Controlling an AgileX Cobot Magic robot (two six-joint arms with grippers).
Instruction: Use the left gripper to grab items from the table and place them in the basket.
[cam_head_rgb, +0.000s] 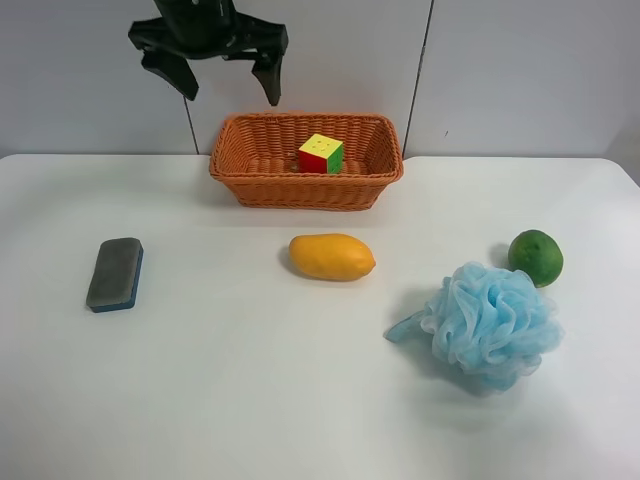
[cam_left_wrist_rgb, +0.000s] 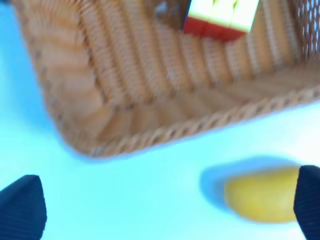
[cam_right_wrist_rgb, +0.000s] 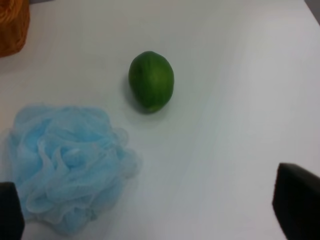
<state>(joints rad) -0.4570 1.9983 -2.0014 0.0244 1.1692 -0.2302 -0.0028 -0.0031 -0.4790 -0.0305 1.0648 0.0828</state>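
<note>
Seen from up high, the left jaws hang wide and empty above the basket (cam_head_rgb: 300, 190) at the back edge of the counter (cam_head_rgb: 250, 400), with the cube (cam_head_rgb: 321, 153) inside. The right wrist shows the right jaws wide by the blue pouf (cam_right_wrist_rgb: 70, 170). The left wrist shows the mango (cam_left_wrist_rgb: 260, 197), mid-counter: best to come straight down and pinch its short side softly.

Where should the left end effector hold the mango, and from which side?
I would grip the mango across its narrow middle, coming down from above. It lies flat on the table with its long axis sideways in the high view, nothing touching it.
</note>
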